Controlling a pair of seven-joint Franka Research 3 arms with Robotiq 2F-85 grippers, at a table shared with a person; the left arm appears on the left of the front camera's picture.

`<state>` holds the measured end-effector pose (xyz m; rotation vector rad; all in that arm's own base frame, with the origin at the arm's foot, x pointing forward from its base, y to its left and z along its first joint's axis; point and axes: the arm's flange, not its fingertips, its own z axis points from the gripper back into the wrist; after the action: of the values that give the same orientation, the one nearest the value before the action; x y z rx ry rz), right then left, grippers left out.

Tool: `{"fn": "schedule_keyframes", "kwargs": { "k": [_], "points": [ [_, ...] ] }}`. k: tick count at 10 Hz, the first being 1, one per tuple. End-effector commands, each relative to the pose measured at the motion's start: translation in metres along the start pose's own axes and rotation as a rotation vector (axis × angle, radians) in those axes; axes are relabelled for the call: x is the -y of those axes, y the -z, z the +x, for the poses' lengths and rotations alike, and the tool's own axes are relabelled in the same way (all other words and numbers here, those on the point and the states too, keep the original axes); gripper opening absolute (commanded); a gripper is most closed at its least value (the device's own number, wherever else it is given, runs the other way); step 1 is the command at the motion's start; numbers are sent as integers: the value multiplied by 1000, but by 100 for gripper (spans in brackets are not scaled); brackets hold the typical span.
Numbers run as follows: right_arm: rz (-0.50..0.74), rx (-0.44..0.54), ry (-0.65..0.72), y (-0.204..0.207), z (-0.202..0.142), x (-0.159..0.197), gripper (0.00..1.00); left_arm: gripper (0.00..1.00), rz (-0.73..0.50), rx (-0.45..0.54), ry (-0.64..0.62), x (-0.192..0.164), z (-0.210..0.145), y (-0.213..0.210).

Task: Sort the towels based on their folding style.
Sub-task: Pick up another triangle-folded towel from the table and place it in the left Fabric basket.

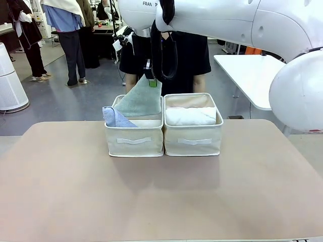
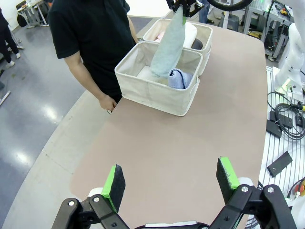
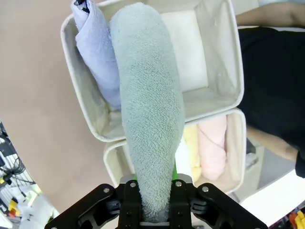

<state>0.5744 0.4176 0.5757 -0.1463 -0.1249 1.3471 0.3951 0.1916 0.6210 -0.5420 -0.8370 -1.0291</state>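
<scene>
Right gripper [image 3: 153, 202]: clamped on the narrow end of the grey-green towel [image 3: 150, 119], a cone fold. The towel hangs from the fingers with its wide end down inside the left bin [image 1: 133, 138], beside the light blue towel [image 1: 116, 117], which leans in that bin's near corner.

Left gripper [image 2: 171, 181]: jaws spread wide, holding nothing, hovering over bare table [image 2: 181, 143] well apart from both bins.

Right bin [image 1: 193, 138]: touching the left bin side by side. It holds the white towel [image 1: 191, 116] on the near side, with a pink towel [image 3: 212, 148] and a yellow towel [image 3: 193, 152] beside it, all rolled.

Handling, grey-green towel: judged light, soft and limp; terry pile gives good friction, so slipping is unlikely. The fold is loose and may open if it is dragged or dropped from height. Best hold is the tight tip, as now.

Person [image 2: 95, 43]: stands at the far edge, one hand resting on the table rim.
</scene>
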Motion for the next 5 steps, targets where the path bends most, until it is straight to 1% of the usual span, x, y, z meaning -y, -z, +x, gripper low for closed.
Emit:
{"fn": "schedule_keyframes", "kwargs": {
  "k": [1, 4, 5],
  "points": [
    [-9, 8, 8, -3, -1, 0, 20, 100, 18, 9, 4, 2, -1, 3],
    [0, 0, 0, 0, 0, 0, 20, 100, 18, 9, 4, 2, -1, 3],
    [-2, 14, -34, 6, 4, 3, 20, 100, 18, 9, 4, 2, -1, 3]
  ]
}}
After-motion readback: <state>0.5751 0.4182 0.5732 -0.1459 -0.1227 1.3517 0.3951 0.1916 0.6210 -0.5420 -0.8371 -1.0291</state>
